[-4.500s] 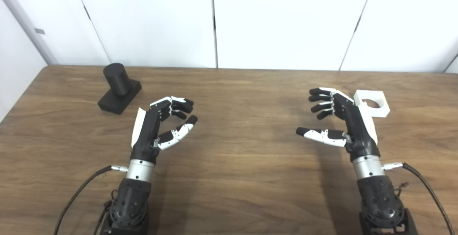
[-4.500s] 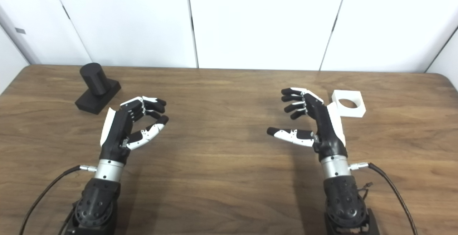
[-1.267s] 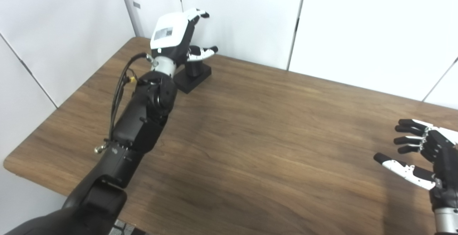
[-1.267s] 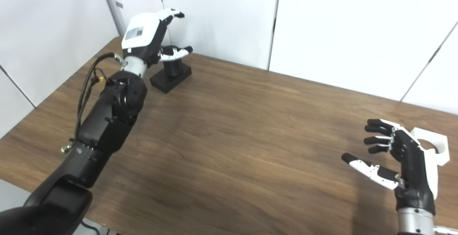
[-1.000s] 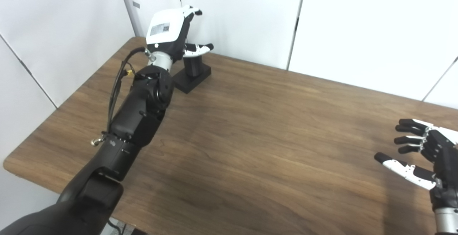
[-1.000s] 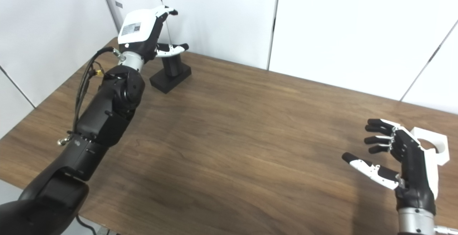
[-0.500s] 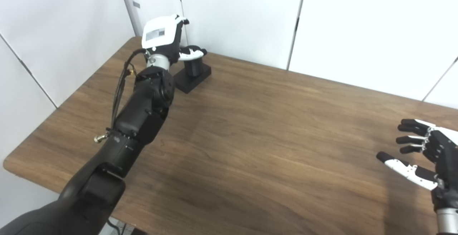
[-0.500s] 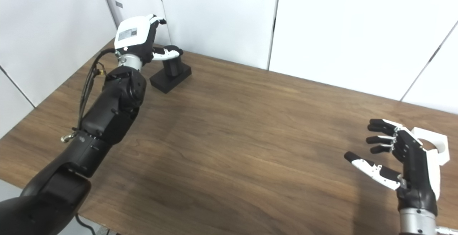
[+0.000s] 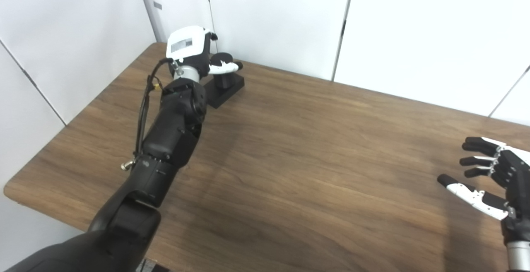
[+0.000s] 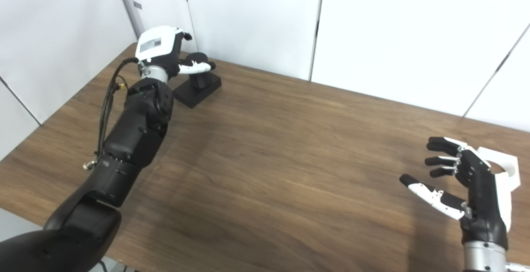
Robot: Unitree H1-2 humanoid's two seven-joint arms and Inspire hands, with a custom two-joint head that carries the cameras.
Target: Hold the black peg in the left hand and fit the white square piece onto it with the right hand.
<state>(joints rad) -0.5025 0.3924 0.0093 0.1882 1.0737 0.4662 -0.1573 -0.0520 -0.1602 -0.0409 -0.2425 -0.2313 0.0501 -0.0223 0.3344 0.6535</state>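
The black peg (image 9: 225,82), a cylinder on a square base, stands at the table's far left corner. My left hand (image 9: 194,52) is stretched out to it, white back facing me. Its thumb (image 9: 223,66) lies across the front of the cylinder; its fingers (image 10: 185,36) are still spread above and behind the peg, so the hand is open. The peg's base rests on the table. My right hand (image 10: 468,181) is partly closed and empty, hovering low at the right. The white square piece (image 10: 506,168) with a round hole lies just behind it, partly hidden.
The wooden table (image 9: 310,160) spans the view, with white wall panels (image 9: 414,27) right behind it. Its left edge runs close to the peg and my left arm (image 9: 165,139). Nothing else stands on it.
The camera turned left since the earliest frames while my left arm reached out to the peg. Over the last second the left hand came down beside the peg. The right hand stays.
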